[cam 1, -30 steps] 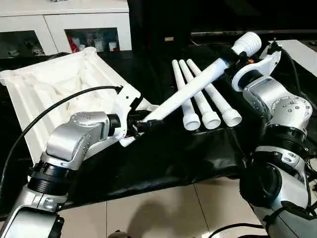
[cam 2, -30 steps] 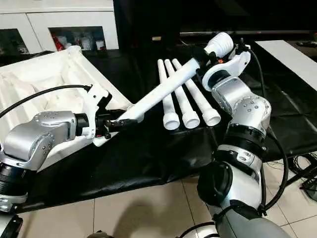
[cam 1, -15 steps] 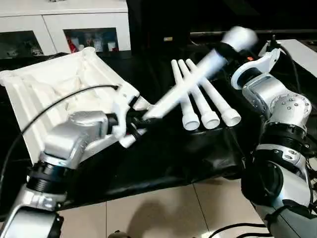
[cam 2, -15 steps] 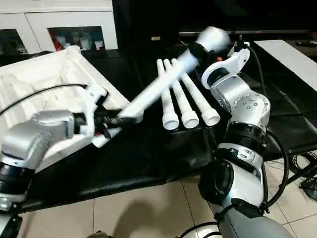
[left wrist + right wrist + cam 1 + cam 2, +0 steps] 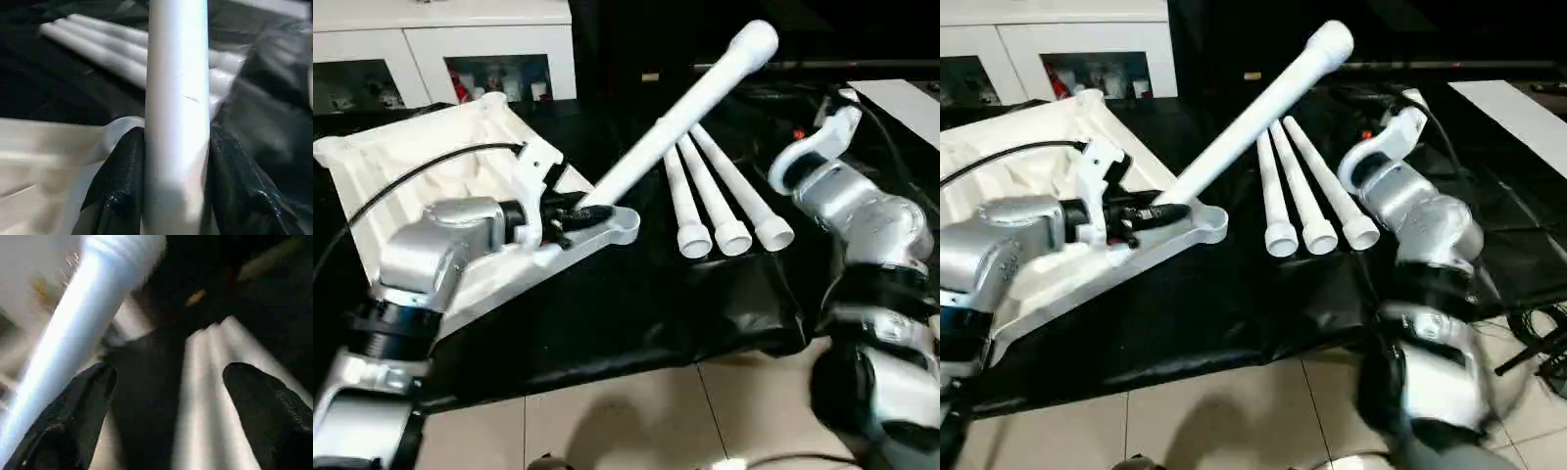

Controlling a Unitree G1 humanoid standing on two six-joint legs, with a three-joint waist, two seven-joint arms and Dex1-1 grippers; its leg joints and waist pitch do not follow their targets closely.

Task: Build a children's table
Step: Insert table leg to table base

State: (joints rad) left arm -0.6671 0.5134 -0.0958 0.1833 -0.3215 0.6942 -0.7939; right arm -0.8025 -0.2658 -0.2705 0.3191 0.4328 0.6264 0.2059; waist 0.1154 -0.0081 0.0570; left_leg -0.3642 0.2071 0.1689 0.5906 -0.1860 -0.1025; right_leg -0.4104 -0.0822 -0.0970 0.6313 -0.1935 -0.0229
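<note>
Left hand (image 5: 177, 196) clamped on raised leg (image 5: 685, 108) | right hand (image 5: 166, 416) spread wide, holding nothing

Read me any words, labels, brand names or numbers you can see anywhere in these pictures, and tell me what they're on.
No readable text anywhere.
Raised leg, three legs lying on the black cloth and tabletop: plain white, no markings.
Items behind the cabinet's glass doors: too small and blurred to read.
Silver forearms: no lettering that can be made out.
</note>
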